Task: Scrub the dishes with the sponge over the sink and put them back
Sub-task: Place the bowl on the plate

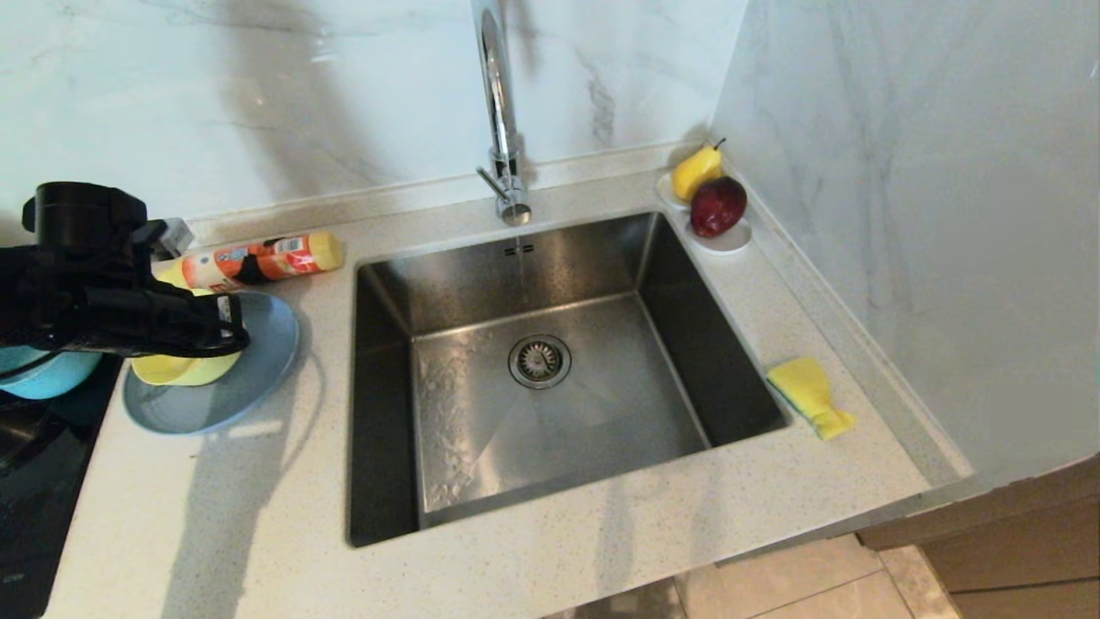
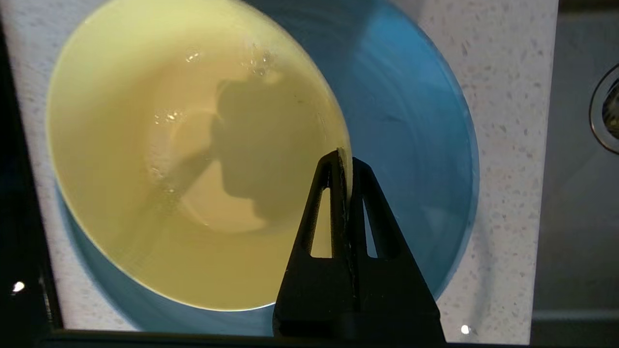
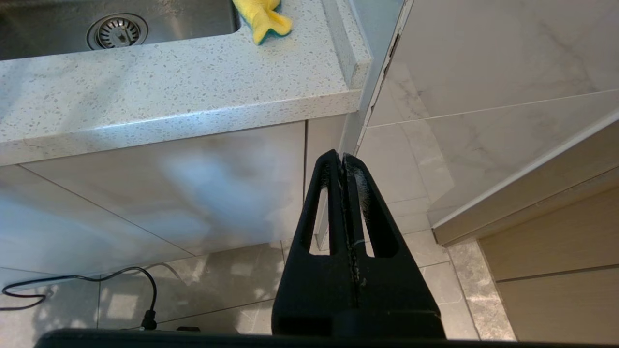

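Note:
My left gripper (image 1: 234, 334) (image 2: 344, 157) is shut on the rim of the pale yellow-green bowl (image 1: 185, 370) (image 2: 169, 145), one finger inside and one outside. The bowl is upright over the grey-blue plate (image 1: 262, 361) (image 2: 411, 121), on the counter left of the sink (image 1: 601, 413); I cannot tell whether it touches the plate. The teal-blue bowl (image 1: 51, 376) shows partly under my left arm. The yellow sponge (image 1: 810, 395) (image 3: 263, 19) lies on the counter right of the sink. My right gripper (image 3: 342, 159) hangs shut and empty below the counter's front edge.
A thin stream of water runs from the chrome faucet (image 1: 498, 112) into the sink. An orange and yellow bottle (image 1: 258, 260) lies behind the plate. A white dish (image 1: 726, 241) with a pear and a red apple sits in the back right corner. A black cooktop (image 1: 34, 481) borders the counter's left.

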Motion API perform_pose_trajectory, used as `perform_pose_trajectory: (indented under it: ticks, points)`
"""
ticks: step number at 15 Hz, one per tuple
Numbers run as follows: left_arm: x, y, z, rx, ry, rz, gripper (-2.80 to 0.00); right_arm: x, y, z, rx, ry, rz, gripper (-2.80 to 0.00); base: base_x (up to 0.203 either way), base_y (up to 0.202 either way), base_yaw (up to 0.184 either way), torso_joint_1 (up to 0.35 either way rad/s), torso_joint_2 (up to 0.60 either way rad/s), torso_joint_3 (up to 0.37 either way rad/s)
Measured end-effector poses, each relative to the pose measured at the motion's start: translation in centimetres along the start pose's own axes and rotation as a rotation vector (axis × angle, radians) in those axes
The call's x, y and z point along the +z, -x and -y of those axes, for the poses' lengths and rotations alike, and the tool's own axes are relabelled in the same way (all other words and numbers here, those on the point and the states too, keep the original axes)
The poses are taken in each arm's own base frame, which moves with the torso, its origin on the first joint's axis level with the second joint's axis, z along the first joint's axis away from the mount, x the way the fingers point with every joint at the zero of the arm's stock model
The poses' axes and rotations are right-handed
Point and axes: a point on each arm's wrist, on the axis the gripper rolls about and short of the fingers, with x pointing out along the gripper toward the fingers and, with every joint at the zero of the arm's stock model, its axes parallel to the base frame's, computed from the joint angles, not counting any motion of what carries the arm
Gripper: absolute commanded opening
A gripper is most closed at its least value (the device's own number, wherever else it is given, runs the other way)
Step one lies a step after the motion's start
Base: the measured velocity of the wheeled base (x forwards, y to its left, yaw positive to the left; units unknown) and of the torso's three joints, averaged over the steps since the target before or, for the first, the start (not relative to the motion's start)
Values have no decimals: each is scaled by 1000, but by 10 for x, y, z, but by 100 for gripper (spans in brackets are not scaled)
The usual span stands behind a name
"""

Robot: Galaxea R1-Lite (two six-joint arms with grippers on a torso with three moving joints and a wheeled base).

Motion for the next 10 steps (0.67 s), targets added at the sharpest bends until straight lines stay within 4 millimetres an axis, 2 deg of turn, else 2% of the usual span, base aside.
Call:
perform_pose_trajectory:
  ticks: [6, 10]
  points:
    - [-5, -2, 23, -19, -1, -15, -280, 0, 0, 0, 0, 0, 0, -280, 0, 0, 0, 0, 0, 0]
    - [-5, -2, 26, -16, -6, -16, -280, 0, 0, 0, 0, 0, 0, -280, 0, 0, 0, 0, 0, 0]
